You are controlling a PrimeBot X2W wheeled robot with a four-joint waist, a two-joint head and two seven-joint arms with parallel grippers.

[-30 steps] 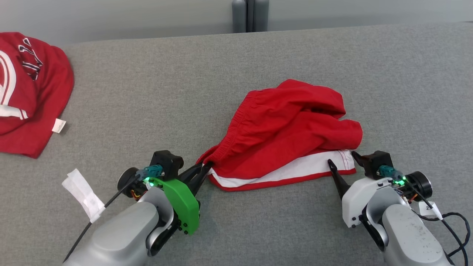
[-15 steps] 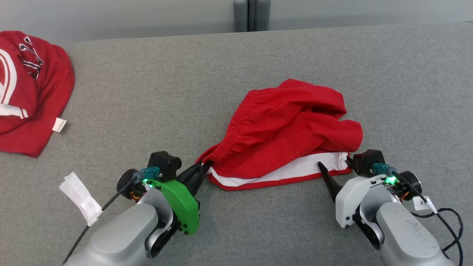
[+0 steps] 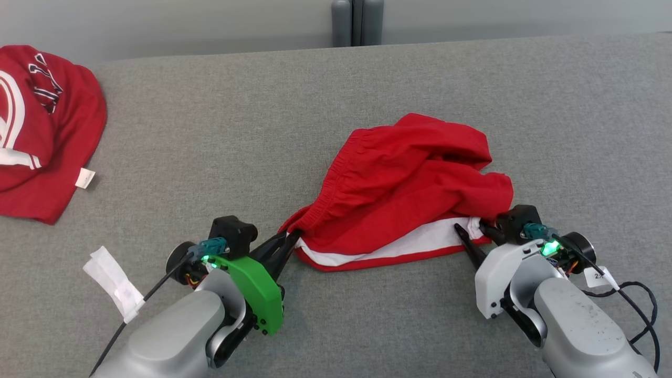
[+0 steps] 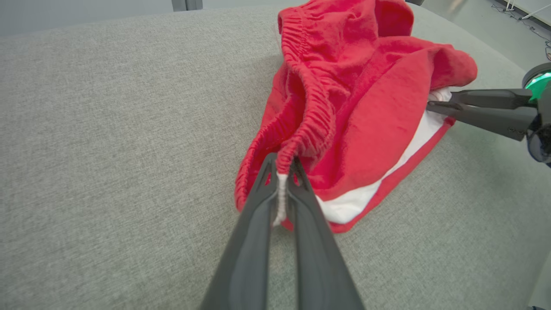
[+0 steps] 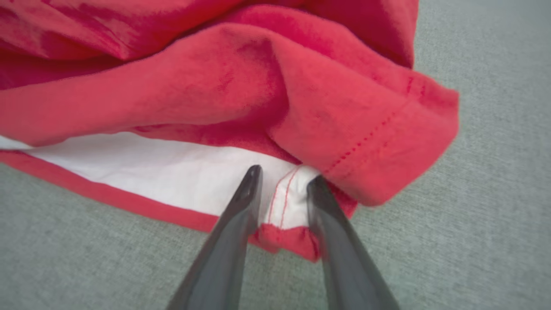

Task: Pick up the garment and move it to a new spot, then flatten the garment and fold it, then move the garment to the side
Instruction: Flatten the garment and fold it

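The garment (image 3: pixel 404 194) is a pair of red shorts with a white-lined hem, lying crumpled on the grey table (image 3: pixel 210 131). My left gripper (image 3: pixel 294 234) is shut on the near left end of its elastic waistband; the left wrist view shows the band and a fold of white cloth pinched between the fingers (image 4: pixel 282 165). My right gripper (image 3: pixel 470 228) is at the garment's near right corner. In the right wrist view its jaws stand partly apart (image 5: pixel 284 178), with the white hem corner of the garment (image 5: pixel 258 86) between them. The left wrist view has the right gripper (image 4: pixel 439 101) at the garment's (image 4: pixel 366 107) right end.
A second red garment with white print (image 3: pixel 47 131) lies at the table's far left. A grey post (image 3: pixel 357 21) stands behind the table's back edge. White tape (image 3: pixel 113 275) hangs from the left arm's cable, and a black cable (image 3: pixel 638 310) loops beside the right arm.
My right gripper has moved left and forward onto the white hem corner, and its jaws have narrowed around it. The left gripper has kept its hold and has not moved.
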